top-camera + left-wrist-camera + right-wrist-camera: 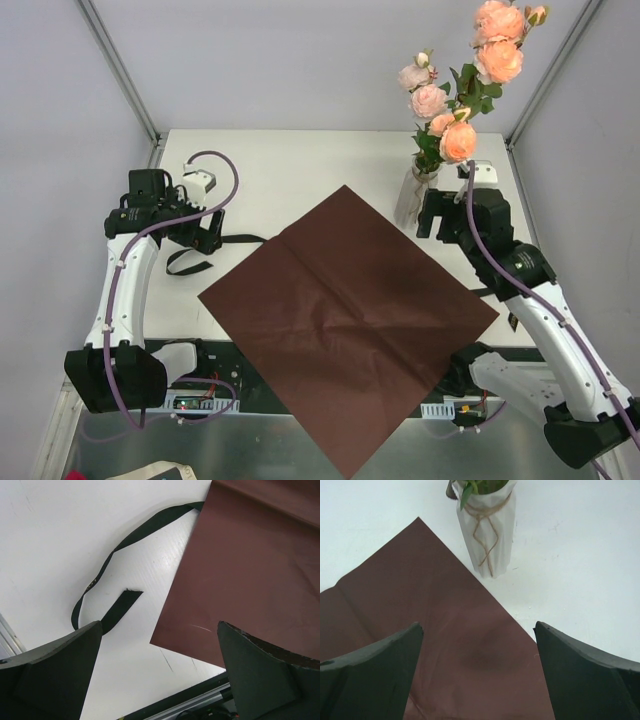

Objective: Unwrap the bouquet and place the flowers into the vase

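Dark red paper (345, 320) is spread flat at centre, its lower corner overhanging the table (300, 165) edge. Pink-peach flowers (465, 90) are stood in the vase (412, 200), upper right, beside the paper's edge. Black ribbon (122, 607) is seen centre left. Left gripper (157, 640) and right gripper (477, 635) are held open, empty.

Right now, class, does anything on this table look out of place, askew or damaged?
Nothing is spilled or damaged; the flowers stand in the vase. Two leftovers look untidy: the dark red sheet lies askew, one corner overhanging the table, and the ribbon lies loose beside it.
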